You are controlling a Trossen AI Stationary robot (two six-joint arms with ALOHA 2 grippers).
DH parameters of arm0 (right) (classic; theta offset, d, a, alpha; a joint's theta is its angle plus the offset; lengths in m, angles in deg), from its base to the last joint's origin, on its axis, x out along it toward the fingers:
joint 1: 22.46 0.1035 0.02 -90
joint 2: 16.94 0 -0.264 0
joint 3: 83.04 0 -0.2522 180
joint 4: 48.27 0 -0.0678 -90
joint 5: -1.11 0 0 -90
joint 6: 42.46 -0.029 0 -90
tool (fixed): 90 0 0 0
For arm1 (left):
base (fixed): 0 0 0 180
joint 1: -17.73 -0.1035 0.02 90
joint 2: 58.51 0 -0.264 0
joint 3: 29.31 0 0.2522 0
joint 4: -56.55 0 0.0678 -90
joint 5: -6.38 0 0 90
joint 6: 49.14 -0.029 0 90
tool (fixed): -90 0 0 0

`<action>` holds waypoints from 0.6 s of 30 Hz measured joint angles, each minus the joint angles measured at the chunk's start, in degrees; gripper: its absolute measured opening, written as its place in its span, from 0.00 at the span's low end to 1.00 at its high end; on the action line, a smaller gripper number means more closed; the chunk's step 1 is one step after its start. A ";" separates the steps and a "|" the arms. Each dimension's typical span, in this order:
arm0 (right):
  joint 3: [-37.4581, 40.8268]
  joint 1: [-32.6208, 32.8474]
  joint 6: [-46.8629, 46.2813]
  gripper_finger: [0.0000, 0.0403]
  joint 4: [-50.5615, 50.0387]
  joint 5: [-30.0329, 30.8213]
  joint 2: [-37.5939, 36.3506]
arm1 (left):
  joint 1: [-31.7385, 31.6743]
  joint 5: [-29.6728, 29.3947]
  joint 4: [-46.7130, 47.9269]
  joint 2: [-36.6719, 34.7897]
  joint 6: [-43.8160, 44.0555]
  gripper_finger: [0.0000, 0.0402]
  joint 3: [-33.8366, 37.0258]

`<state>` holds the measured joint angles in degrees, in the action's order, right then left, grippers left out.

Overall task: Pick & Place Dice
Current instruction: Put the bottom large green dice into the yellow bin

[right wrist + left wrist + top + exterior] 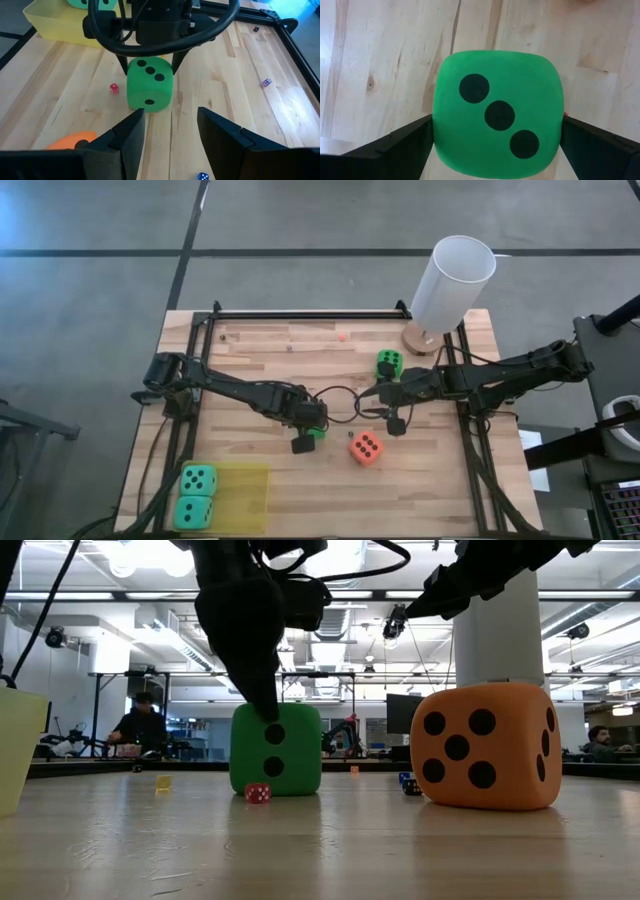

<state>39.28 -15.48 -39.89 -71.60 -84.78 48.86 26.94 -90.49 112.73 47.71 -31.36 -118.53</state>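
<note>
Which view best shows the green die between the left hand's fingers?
The left wrist view: the green die fills it, three-pip face up, between both fingers. The right wrist view shows it whole under the left hand. The low view shows its two-pip side. In the high view the hand mostly hides it.

A pale wooden table [300, 480] with planks and knots is being shown, smooth and faintly shiny. The green die [497, 115] and the orange die [485, 745] are being seen as soft and matt. The yellow tray [55, 25] is looking like translucent plastic.
</note>
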 joint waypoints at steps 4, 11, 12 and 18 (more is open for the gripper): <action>0.00 0.00 0.00 0.45 -0.01 -0.01 0.00 | 0.00 0.02 -0.04 -0.02 0.02 0.99 0.00; 0.00 0.01 0.02 0.45 -0.01 -0.01 0.00 | -0.02 -0.69 -0.53 -0.04 0.22 0.95 0.00; 0.00 0.00 0.00 0.45 -0.01 0.00 0.00 | -0.04 -0.84 -0.56 -0.04 0.22 0.95 0.00; 0.00 0.02 0.00 0.45 0.01 -0.01 0.00 | -0.03 -1.09 -0.59 -0.14 0.24 0.92 0.00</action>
<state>39.28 -15.46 -39.89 -71.60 -84.79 48.86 26.91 -91.58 112.14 47.57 -31.12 -118.53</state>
